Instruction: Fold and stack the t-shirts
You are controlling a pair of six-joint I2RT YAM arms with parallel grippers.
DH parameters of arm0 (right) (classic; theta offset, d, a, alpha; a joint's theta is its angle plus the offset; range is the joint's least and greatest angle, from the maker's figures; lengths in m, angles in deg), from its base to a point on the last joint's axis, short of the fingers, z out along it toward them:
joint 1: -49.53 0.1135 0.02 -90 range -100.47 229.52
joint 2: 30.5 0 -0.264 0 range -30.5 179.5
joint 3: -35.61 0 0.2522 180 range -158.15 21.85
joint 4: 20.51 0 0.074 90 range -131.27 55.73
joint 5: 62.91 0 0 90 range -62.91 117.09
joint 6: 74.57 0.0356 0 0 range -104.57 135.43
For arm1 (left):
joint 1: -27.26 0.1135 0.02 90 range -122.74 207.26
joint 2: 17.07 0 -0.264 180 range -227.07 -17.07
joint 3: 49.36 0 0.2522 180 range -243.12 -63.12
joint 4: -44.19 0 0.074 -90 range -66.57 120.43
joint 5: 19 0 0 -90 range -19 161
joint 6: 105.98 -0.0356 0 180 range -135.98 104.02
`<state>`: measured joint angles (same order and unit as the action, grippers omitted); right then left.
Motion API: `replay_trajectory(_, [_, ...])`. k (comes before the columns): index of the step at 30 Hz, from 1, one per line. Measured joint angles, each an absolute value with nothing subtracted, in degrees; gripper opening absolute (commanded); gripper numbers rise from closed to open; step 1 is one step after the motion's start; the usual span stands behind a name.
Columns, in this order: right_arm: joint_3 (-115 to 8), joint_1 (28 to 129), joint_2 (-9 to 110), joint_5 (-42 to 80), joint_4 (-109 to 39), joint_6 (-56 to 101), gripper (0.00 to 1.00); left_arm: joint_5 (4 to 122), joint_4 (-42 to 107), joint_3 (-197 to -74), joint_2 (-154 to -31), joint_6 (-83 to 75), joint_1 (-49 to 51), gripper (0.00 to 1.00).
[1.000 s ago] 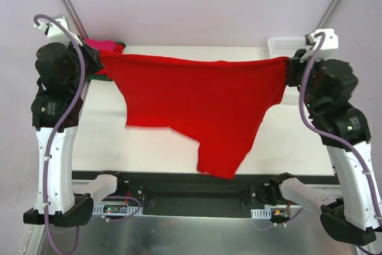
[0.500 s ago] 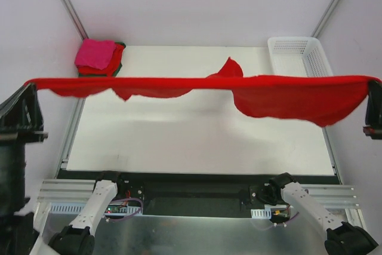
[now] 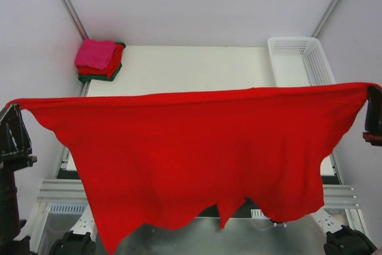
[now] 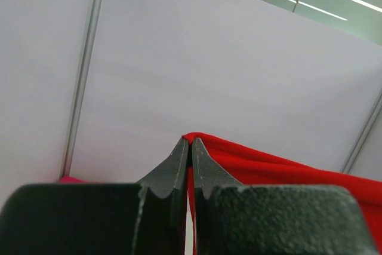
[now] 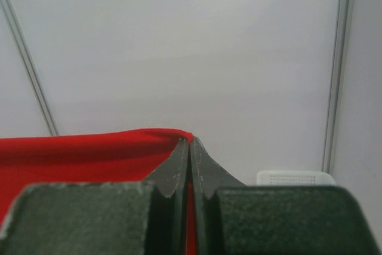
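Unfurled since the last frame, red t-shirt [image 3: 191, 153] hangs flat over near edge of tabletop [image 3: 179, 70]. Stack of folded t-shirts [image 3: 98, 59] at far-left corner. Top corners clamped in left tool [image 4: 190, 144] and right tool [image 5: 190, 143], both closed.

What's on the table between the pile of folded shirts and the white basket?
Nothing: the top view shows bare table between the folded shirts and the white basket.

Red t-shirt [image 3: 191, 153] hides near table [image 3: 179, 70] half, 2 arm bases.
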<state>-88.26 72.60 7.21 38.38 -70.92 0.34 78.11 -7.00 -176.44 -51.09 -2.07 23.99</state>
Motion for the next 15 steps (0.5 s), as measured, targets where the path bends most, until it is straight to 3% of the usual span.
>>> replay_trajectory(7, [-72.5, 72.6, 11.7, 43.0, -63.8, 0.4, 0.01, 80.5, 5.2, -154.5, -54.3, -3.4, 24.0, 0.00])
replay_trajectory(15, [-50.4, 72.5, 24.1, 48.1, -57.5, 2.5, 0.01, 83.6, 20.7, -124.3, -70.6, -3.1, 24.0, 0.00])
